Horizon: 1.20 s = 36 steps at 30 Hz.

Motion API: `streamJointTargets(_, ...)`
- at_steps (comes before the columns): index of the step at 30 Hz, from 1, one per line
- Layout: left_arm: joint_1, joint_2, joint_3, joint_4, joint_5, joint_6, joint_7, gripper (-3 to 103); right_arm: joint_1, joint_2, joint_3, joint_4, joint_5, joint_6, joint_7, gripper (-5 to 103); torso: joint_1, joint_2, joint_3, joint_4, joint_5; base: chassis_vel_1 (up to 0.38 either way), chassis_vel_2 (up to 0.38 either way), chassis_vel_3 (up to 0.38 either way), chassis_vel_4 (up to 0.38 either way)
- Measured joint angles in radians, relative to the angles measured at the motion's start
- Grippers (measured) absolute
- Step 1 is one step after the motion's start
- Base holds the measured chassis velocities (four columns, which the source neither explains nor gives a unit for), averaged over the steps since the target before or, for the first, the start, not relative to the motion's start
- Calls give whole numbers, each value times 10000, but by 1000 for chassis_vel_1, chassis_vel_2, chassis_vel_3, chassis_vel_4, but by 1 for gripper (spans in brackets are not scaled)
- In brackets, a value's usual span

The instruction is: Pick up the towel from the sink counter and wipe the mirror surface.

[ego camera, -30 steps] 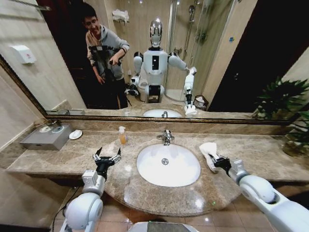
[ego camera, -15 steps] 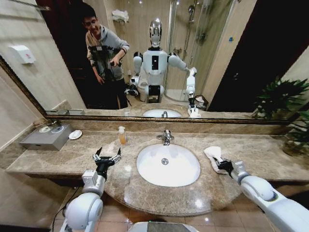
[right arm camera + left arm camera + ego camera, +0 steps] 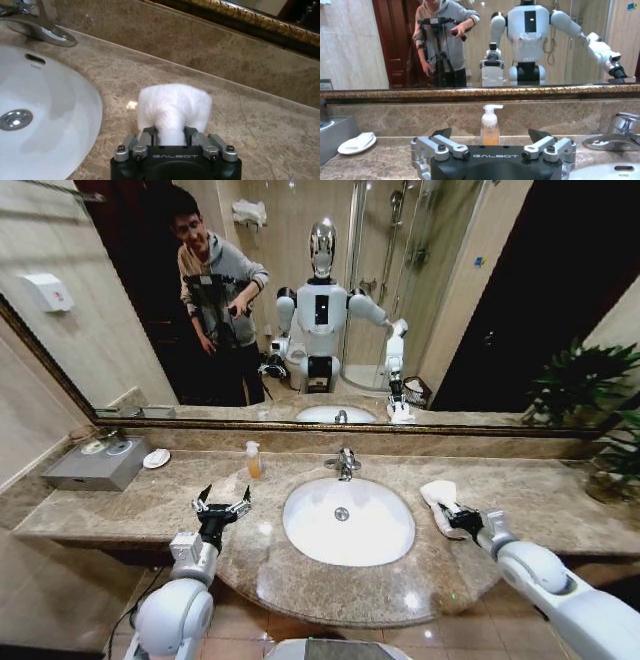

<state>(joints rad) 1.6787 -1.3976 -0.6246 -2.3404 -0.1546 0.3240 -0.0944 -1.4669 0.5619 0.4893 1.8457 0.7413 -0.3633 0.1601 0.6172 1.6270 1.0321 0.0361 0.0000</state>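
The white towel (image 3: pixel 438 497) is a rumpled wad at the sink counter (image 3: pixel 140 505), to the right of the basin. My right gripper (image 3: pixel 457 517) is shut on its near end. The right wrist view shows the fingers (image 3: pixel 150 135) pinching the towel (image 3: pixel 175 105) with its free end bulging out over the marble. I cannot tell whether it touches the counter. My left gripper (image 3: pixel 222 505) hovers open over the counter left of the basin, and in its wrist view the left gripper (image 3: pixel 490 139) holds nothing. The mirror (image 3: pixel 330 310) spans the wall behind the counter.
An oval basin (image 3: pixel 348 522) with a chrome faucet (image 3: pixel 345 463) sits mid-counter. A soap bottle (image 3: pixel 253 460), a white soap dish (image 3: pixel 156 458) and a grey tray box (image 3: pixel 98 465) stand at the back left. A plant (image 3: pixel 600 420) stands at the far right.
My right gripper has drawn the towel a little to the right. The left arm has not moved.
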Motion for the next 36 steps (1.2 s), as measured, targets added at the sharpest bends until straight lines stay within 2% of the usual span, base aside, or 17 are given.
streamJointTargets(2,0,0,0,0,0,0,0,100,-26,0,34,0,3,0,-1,42,0,0,0,0,0,0,0,0,0)
streamJointTargets(4,0,0,0,0,0,0,0,100,-105,0,120,2,11,0,-3,54,0,0,0,1,0,0,0,0,0)
streamJointTargets(5,0,0,0,0,0,0,0,100,-145,0,162,16,14,0,-3,54,0,0,0,0,0,0,0,0,0)
streamJointTargets(7,0,0,0,0,0,0,0,100,-221,13,263,64,31,3,3,65,0,0,0,0,0,0,0,0,0)
streamJointTargets(8,0,0,0,0,0,0,0,100,-221,13,263,64,31,3,3,65,0,0,0,0,0,0,0,0,0)
streamJointTargets(10,0,0,0,0,0,0,0,100,-307,60,389,155,83,52,50,77,0,0,0,1,1,0,0,0,0)
streamJointTargets(13,0,0,0,0,0,0,0,100,-420,164,628,350,217,129,67,82,0,0,0,0,-1,0,0,0,0)
streamJointTargets(15,0,0,0,0,0,0,0,100,-552,415,1036,680,499,369,69,92,0,0,0,1,0,0,0,0,0)
streamJointTargets(18,-1,0,0,0,1,0,0,100,-732,684,1449,1080,915,882,58,99,0,0,0,1,0,0,0,0,0)
streamJointTargets(21,0,0,0,0,0,0,0,100,-985,1040,2019,1636,1279,1381,58,100,0,0,0,1,-2,0,0,0,0)
streamJointTargets(23,0,0,0,0,0,0,0,100,-1260,1652,2662,2376,1580,1822,74,100,0,0,0,1,-1,0,0,0,0)
streamJointTargets(24,0,0,0,0,0,0,0,100,-1260,1652,2662,2376,1580,1822,74,100,0,0,0,1,-1,0,0,0,0)
streamJointTargets(27,-1,1,0,0,0,0,0,100,-1304,2537,3110,2836,1509,2194,-388,100,-1,1,-1,-1,-9,0,0,0,0)
streamJointTargets(28,-1,1,0,0,0,0,0,100,-1304,2537,3110,2836,1509,2194,-388,100,-1,1,-1,-1,-9,0,0,0,0)
streamJointTargets(29,-2,2,0,0,0,0,0,100,-1193,3229,3259,3004,1366,2470,-771,100,-1,0,0,0,6,0,0,0,0)
streamJointTargets(31,0,0,0,0,0,0,0,100,-1318,4246,3483,3340,1220,2875,-1443,100,0,0,-1,1,0,0,0,0,0)
streamJointTargets(36,0,0,0,0,0,0,0,100,-1604,5119,3584,3683,671,3033,-2419,100,-1,1,-1,-1,-5,0,0,0,0)
